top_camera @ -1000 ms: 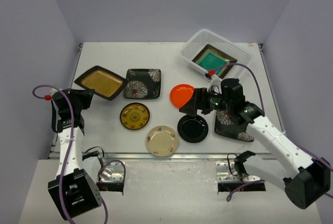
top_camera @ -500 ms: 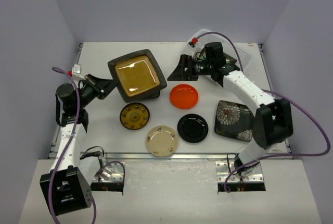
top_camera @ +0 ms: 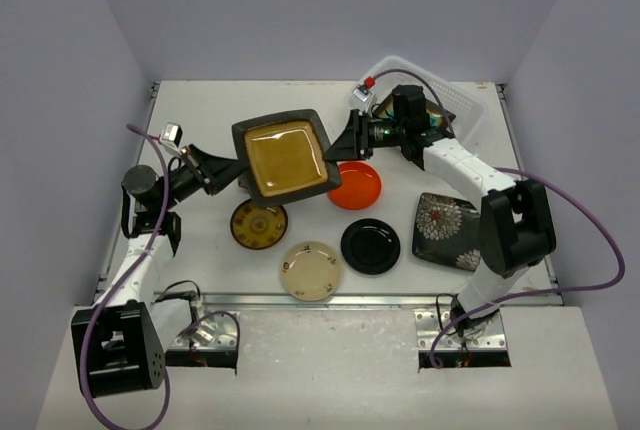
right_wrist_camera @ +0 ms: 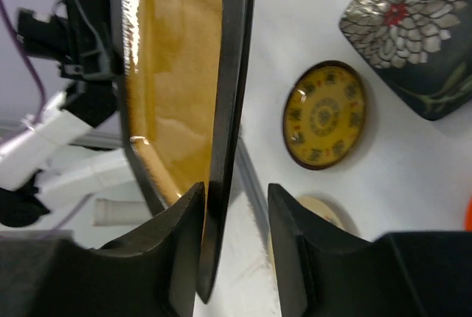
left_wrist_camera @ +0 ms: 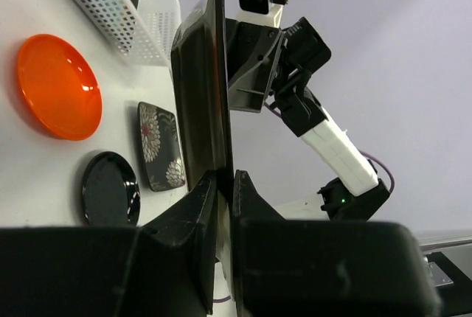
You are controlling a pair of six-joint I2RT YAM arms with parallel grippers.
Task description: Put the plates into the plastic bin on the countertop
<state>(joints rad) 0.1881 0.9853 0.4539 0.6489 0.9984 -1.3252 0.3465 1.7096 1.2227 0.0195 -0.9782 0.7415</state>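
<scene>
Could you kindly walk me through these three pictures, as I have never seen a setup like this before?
These are two robot arms bolted at a white countertop, each ending in a two-finger gripper. The wide picture looks down from above and behind them; the other two come from wrist cameras, each showing its own fingers. The left gripper pinches one edge of a square mustard plate, held off the table. The right gripper straddles the opposite edge, jaws not yet closed. Below lie an orange plate, a black round plate, a cream plate, a brown-yellow patterned plate, a black floral plate and a second floral plate, seen only from the right wrist. A white plastic bin stands far right, partly behind the right arm.
</scene>
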